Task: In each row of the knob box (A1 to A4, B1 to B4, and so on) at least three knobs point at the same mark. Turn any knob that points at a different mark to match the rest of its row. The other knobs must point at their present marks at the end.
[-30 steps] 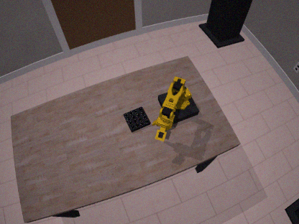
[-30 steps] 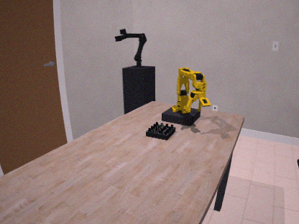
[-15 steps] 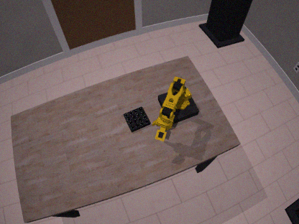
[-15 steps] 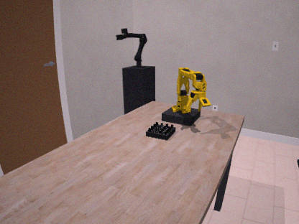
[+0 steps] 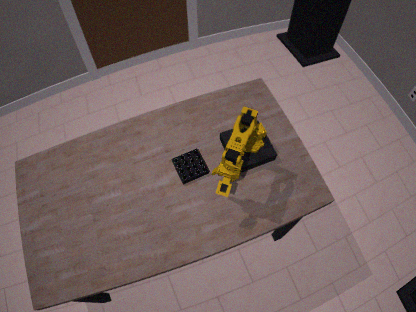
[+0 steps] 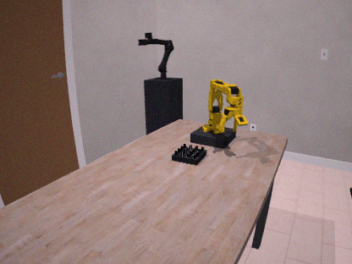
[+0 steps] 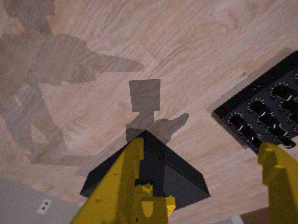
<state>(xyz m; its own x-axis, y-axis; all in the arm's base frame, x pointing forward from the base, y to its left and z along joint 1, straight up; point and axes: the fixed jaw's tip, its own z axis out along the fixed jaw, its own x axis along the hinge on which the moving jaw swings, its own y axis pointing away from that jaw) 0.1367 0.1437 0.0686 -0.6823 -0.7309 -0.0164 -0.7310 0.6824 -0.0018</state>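
The black knob box [image 5: 185, 180] [image 6: 185, 160] [image 7: 255, 88] stands on the table beside the arm's base. It carries several rows of dark knobs with pale marks around them, one knob [image 7: 284, 93] near the right edge of the wrist view. Only part of the box shows there, and its rows run out of frame. Row labels and most pointing directions are too small or dark to read in the top and exterior views. My gripper [image 7: 201, 144] is open and empty, its jaws well apart. It hangs above the table near the base, off to one side of the box; the right jaw overlaps the box's near corner in the wrist view.
The arm's black base [image 5: 260, 155] [image 6: 207, 138] [image 7: 182, 185] stands on the wooden table [image 5: 115, 200] [image 6: 140, 190], close to the knob box. The arm's shadow falls on the table. A black pedestal [image 5: 317, 30] [image 6: 162, 103] stands on the floor beyond the table.
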